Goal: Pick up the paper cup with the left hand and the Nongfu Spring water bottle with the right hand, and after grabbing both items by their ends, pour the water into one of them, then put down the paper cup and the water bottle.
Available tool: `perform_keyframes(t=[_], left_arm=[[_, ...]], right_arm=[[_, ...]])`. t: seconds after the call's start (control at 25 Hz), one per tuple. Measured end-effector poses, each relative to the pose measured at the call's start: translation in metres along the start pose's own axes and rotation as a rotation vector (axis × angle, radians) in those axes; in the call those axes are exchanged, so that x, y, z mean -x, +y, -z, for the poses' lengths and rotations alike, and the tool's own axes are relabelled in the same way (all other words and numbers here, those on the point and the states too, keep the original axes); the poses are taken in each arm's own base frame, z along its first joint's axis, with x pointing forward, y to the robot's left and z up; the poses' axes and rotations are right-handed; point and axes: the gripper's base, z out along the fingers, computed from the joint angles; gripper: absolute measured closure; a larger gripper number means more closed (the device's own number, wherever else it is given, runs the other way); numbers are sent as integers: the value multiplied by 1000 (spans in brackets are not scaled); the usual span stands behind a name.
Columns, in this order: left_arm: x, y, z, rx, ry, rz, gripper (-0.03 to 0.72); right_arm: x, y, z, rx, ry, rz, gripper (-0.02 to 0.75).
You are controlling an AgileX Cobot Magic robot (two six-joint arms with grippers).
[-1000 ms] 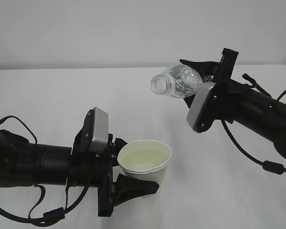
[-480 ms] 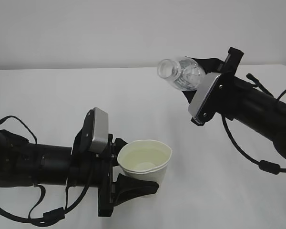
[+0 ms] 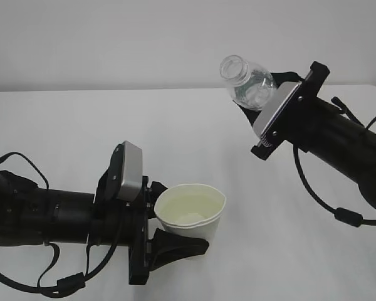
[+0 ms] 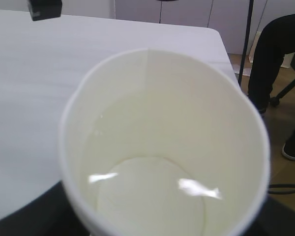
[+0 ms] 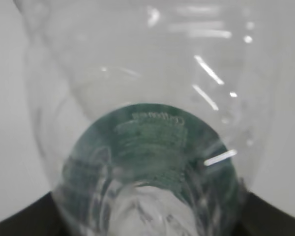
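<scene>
The white paper cup (image 3: 189,213) stands upright just above the table, and my left gripper (image 3: 169,221) is shut on its side. In the left wrist view the paper cup (image 4: 162,123) fills the frame, with clear water (image 4: 152,196) pooled in its bottom. The Nongfu Spring water bottle (image 3: 247,84) hangs high at the right with its open neck pointing up and left. My right gripper (image 3: 263,95) is shut on its lower end. Up close, the bottle (image 5: 152,73) shows a green patch inside, and two dark fingers edge the frame.
The white table (image 3: 81,125) runs back to a pale wall. A small black part of my right gripper shows above the table. Beyond the table's right edge I see a dark-clothed figure (image 4: 275,49) and floor.
My right gripper has swung the bottle from mouth pointing left to mouth pointing up and left. The left gripper and cup have not moved.
</scene>
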Motion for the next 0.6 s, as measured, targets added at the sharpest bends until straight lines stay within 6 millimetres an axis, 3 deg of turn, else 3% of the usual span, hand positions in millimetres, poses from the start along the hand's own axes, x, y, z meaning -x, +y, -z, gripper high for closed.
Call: perform_keyframes(t=[0.6], left_arm=[[0, 0, 0, 0, 0, 0, 218]], right_arm=[[-5, -5, 0, -63, 47, -203, 322]])
